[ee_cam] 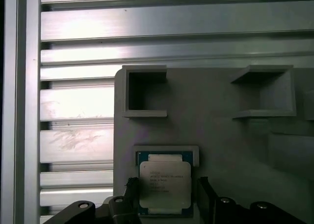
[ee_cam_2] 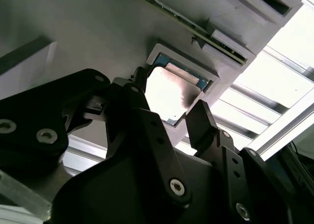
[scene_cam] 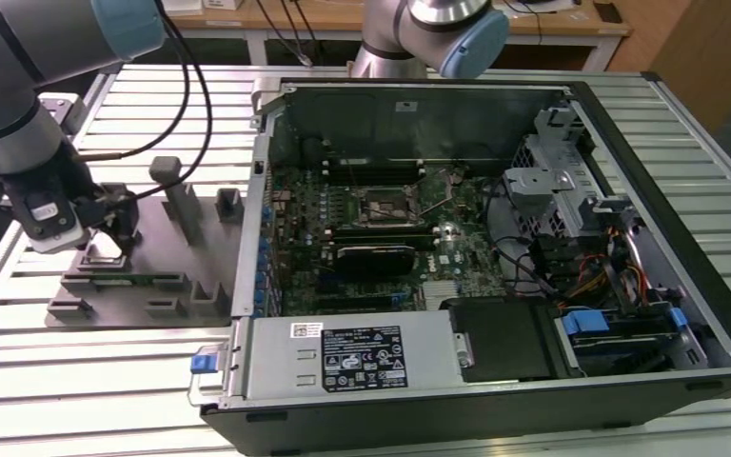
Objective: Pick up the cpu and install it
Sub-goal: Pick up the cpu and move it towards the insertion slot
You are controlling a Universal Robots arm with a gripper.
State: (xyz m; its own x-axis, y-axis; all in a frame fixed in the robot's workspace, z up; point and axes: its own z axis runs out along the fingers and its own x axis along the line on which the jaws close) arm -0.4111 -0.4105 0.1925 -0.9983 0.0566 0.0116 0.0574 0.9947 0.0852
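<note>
**Robotics lab, pretty obviously**

Slatted aluminium bench (scene_cam: 99, 381) with an opened-up computer case (scene_cam: 417, 114) sitting dead centre and a grey holder tray (scene_cam: 125, 312) at 9 o'clock. One robot arm (scene_cam: 16, 105) at 10 o'clock, another arm (scene_cam: 448, 29) at 12, and a cable-strewn wooden desk (scene_cam: 327, 19) behind.

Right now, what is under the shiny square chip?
The silvery square cpu lies in a shallow raised-rim pocket of the grey plastic holder tray. The pocket's floor beneath it is hidden by the chip itself.

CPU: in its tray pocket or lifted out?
In: the cpu lies flat inside its framed pocket on the holder tray, with the open gripper straddling it.
</note>
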